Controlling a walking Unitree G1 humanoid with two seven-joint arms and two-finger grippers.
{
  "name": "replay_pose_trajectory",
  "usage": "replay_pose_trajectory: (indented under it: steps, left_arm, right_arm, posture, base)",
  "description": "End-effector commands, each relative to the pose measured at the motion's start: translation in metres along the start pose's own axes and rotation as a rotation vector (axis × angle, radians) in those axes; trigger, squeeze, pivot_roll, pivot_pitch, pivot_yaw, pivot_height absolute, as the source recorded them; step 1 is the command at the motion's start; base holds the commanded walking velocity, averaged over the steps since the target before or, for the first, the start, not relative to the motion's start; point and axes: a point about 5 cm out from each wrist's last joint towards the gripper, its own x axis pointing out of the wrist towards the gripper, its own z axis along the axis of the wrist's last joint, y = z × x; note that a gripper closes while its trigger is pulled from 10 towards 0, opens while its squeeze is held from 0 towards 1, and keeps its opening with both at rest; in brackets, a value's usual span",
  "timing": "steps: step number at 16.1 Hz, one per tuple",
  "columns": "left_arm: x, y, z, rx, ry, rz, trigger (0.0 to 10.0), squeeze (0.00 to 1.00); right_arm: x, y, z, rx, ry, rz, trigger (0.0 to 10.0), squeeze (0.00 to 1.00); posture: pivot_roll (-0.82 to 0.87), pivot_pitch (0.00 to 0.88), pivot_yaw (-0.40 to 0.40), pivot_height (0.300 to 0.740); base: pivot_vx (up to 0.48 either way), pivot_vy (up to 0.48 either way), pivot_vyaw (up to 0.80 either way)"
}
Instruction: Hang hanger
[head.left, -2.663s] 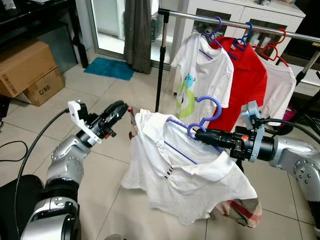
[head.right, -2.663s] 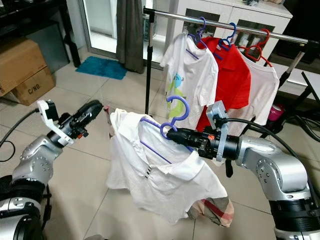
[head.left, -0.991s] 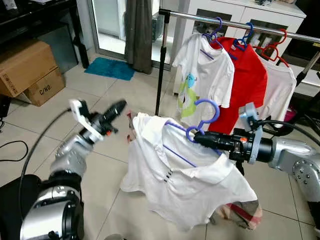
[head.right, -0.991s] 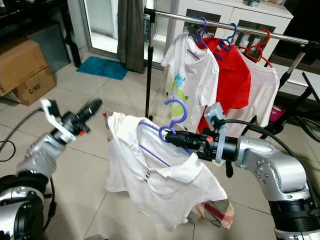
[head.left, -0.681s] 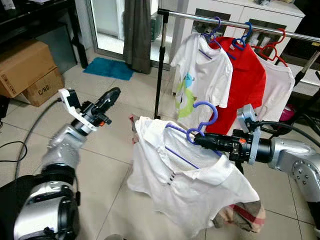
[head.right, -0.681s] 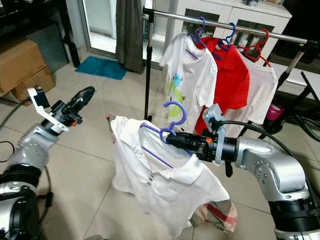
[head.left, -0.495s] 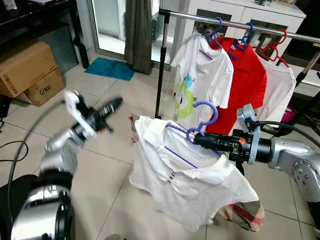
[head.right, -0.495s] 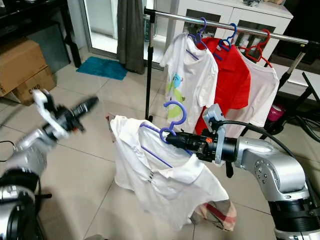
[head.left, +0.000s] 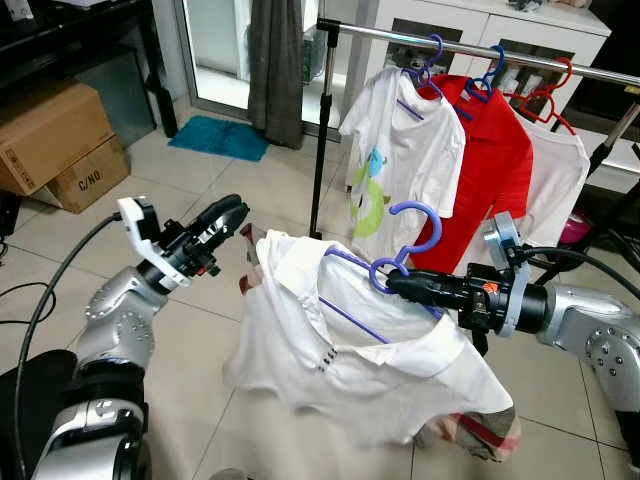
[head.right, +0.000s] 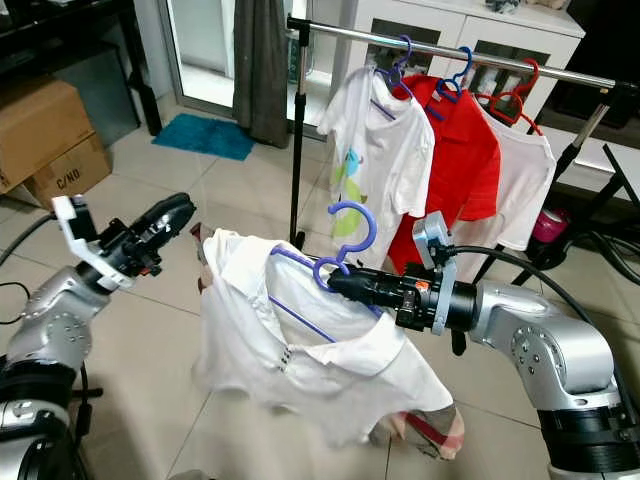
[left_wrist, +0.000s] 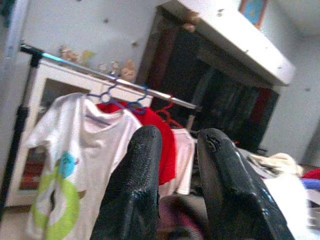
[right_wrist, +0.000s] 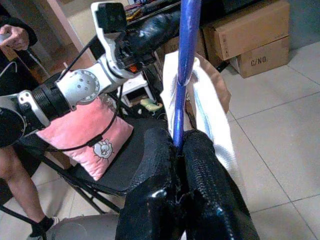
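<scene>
My left hand (head.left: 235, 208) has swung back in from the left and now sits just beside the white shirt (head.left: 350, 350), near its left shoulder, not touching it; the shirt's left side has lifted and billowed out. The left hand's fingers (left_wrist: 135, 195) are slightly spread, with nothing between them. My right hand (head.left: 392, 284) is pinching the blue hanger (head.left: 400, 245) at its neck, fingers (right_wrist: 155, 200) pressed tight on the shaft, holding it and the shirt draped on it above the floor, nearer than the rail (head.left: 480, 47). On the far rail hang a printed white tee (head.left: 400, 150), a red shirt (head.left: 495, 170) and another white one (head.left: 560, 180). Cardboard boxes (head.left: 60, 140) stand far left.
</scene>
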Motion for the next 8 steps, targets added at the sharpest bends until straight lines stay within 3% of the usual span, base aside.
replay_pose_trajectory:
  steps: [1, 5, 6, 8]
  left_arm:
    - [0.002, -0.004, 0.003, -0.001, 0.007, -0.042, 10.0, 1.0]
    - [-0.007, -0.002, -0.005, 0.041, 0.096, -0.013, 10.0, 0.96]
    - [-0.012, 0.001, -0.005, 0.054, 0.105, 0.025, 10.0, 0.06]
    - [-0.022, 0.005, -0.003, 0.043, 0.106, 0.062, 10.0, 0.0]
  right_arm:
    - [-0.003, 0.0, 0.005, -0.018, -0.012, 0.01, 10.0, 0.0]
    - [-0.002, 0.003, 0.006, -0.02, -0.014, 0.025, 10.0, 0.0]
    - [-0.002, 0.003, 0.006, -0.023, -0.016, 0.029, 10.0, 0.0]
    - [-0.003, 0.005, 0.007, -0.027, -0.019, 0.032, 10.0, 0.0]
  posture:
    - [-0.17, 0.0, -0.046, 0.74]
    - [-0.17, 0.0, -0.047, 0.74]
    - [-0.17, 0.0, -0.044, 0.74]
    - [-0.17, 0.0, -0.041, 0.74]
  base:
    - [0.0, 0.0, 0.0]
    - [0.0, 0.0, 0.0]
    - [0.0, 0.0, 0.0]
    - [0.0, 0.0, 0.0]
